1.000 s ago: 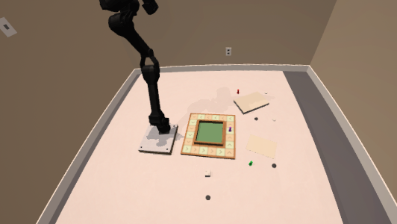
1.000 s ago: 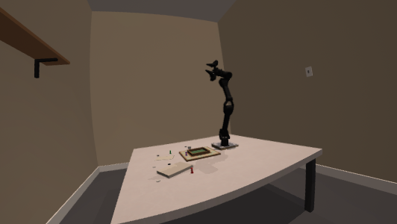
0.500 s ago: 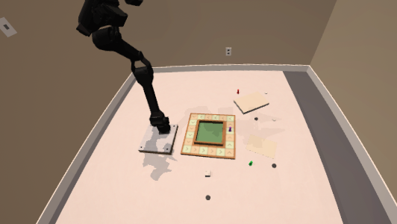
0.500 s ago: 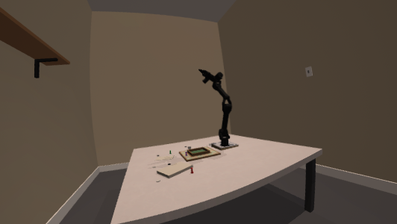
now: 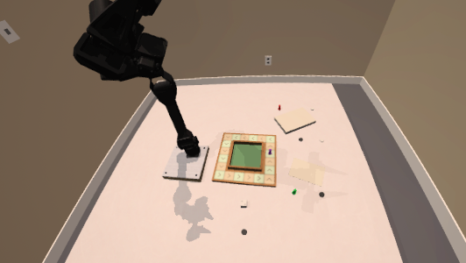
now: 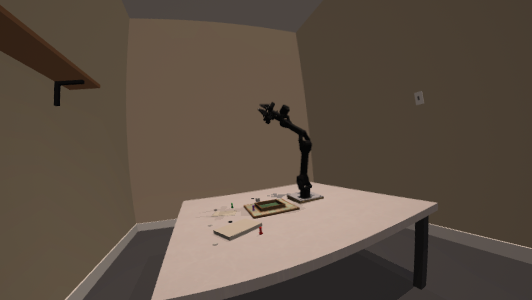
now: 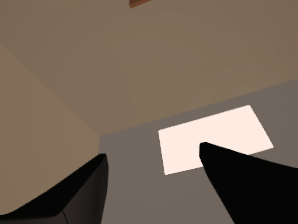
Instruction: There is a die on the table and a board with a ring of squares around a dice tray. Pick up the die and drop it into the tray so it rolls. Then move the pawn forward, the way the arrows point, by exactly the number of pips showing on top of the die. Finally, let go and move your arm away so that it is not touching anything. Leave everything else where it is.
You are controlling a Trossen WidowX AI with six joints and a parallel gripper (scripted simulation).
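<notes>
A white die lies on the table in front of the board; its pips are too small to read. The board has a ring of arrowed squares around the green-floored dice tray, which looks empty. A purple pawn stands on the board's right column in the top view, where the arrows point up the picture. My gripper is open and empty, high above the table. Its fingers are out of frame or unclear in the top view.
A green piece and a red piece stand off the board. A cream slab, a thin cream sheet, several dark discs and small pale bits lie around. The arm's base plate is beside the board.
</notes>
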